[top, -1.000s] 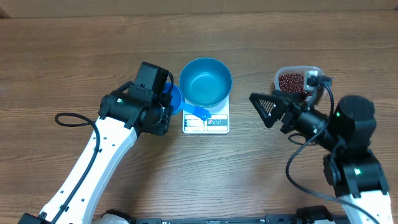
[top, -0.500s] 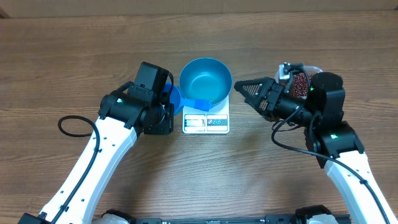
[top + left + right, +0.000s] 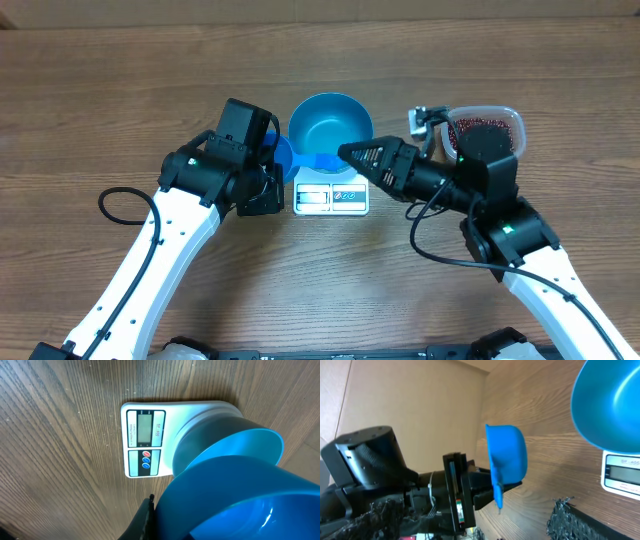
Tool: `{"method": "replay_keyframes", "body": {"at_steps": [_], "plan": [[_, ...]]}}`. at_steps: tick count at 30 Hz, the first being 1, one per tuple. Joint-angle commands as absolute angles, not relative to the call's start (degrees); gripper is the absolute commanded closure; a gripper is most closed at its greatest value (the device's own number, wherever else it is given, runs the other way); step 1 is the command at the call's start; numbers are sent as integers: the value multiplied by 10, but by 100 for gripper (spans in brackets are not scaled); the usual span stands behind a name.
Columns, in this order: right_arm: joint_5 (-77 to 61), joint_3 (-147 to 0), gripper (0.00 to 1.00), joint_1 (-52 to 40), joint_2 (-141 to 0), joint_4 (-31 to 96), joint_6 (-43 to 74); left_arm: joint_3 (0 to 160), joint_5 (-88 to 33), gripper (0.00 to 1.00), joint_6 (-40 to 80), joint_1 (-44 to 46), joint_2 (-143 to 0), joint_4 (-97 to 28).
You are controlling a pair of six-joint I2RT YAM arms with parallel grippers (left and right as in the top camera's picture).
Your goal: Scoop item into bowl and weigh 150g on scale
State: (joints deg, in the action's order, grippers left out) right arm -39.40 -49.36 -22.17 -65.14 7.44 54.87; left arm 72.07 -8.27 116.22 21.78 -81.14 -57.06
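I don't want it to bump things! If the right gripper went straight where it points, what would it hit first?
Probably the small blue scoop, whose handle sticks out toward the right gripper above the scale. Height is hard to judge, so it might pass over.

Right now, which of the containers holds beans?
The clear plastic tub on the right, filled with dark red beans; the blue bowl on the scale is empty.

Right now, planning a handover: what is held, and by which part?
Left gripper grips the small blue plastic scoop by its cup end, handle free; right gripper holds nothing.
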Motion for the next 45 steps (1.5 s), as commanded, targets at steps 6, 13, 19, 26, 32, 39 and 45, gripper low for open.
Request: {"method": "replay_keyframes", "body": {"at_steps": [6,13,19,26,32,39,45], "plan": [[-355,-506,9,-256,-648,71,537,732,-88,96,1185,246,-803,-555],[-324,-506,16,-259,-648,71,535,732,-89,96,1194,270,-811,-531],[-309,-506,25,-259,-648,71,529,732,-111,96,1194,270,-818,-525],[-307,-506,36,-259,-663,71,524,732,-131,96,1194,275,-824,-520],[-307,-506,44,-259,-679,71,524,732,-132,96,1194,283,-824,-515],[-307,-506,63,-259,-681,71,524,732,-131,96,1194,283,-824,-515],[-307,-506,78,-259,-681,71,525,732,-131,96,1194,283,-825,-515]]}}
